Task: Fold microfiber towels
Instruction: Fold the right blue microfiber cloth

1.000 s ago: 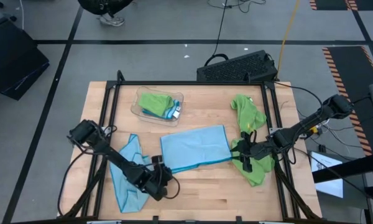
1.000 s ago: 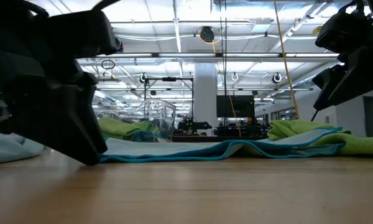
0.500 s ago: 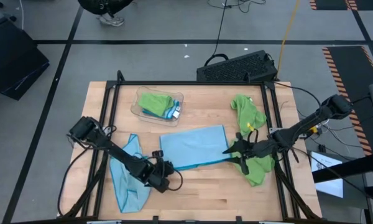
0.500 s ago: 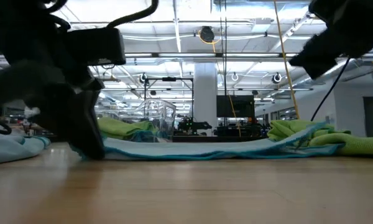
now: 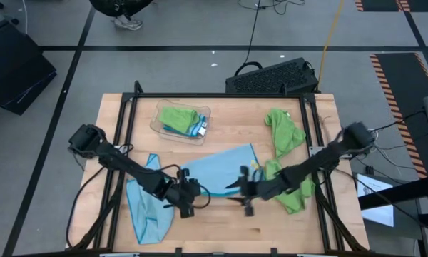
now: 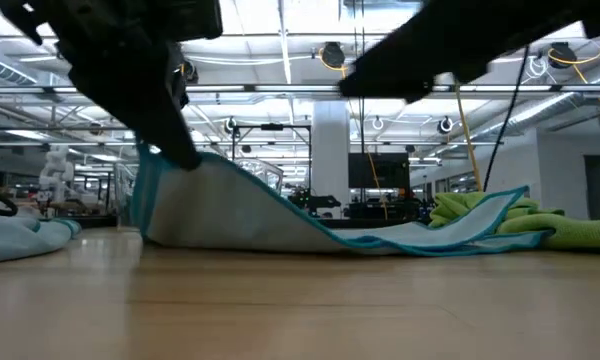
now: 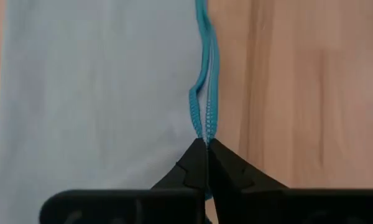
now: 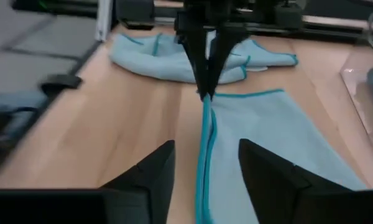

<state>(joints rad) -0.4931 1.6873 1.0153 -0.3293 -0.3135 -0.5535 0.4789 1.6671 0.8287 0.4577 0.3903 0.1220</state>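
A light blue microfiber towel (image 5: 225, 165) lies mid-table, its near left corner raised. My left gripper (image 5: 187, 194) is shut on that corner. My right gripper (image 5: 244, 194) hovers open over the towel's near edge; in the right wrist view the teal hem (image 8: 205, 143) runs between its fingers (image 8: 205, 177) without touching them. A crumpled blue towel (image 5: 146, 207) lies at the near left. Green towels (image 5: 282, 128) (image 5: 294, 194) lie at the right. More towels sit in the clear tray (image 5: 180, 120). My left gripper pinches the towel's teal hem at its near left corner (image 7: 205, 127) between its two shut fingers, slanting down from the table's left. Two hemmed edges show side by side at the fingertips. The corner (image 6: 148, 165) is lifted clear; the towel slopes down to its right part (image 6: 420, 238) on the table.
A dark frame (image 5: 132, 107) borders the wooden top. A black case with a handle lies beyond the far edge. Bare wood (image 5: 221, 225) runs along the near edge in front of both grippers.
My left gripper has taken hold of the blue towel's near left corner and risen with it; that corner now stands off the table while the right part stays down. My right gripper has swept from the towel's right end toward the table's left, along the near edge.
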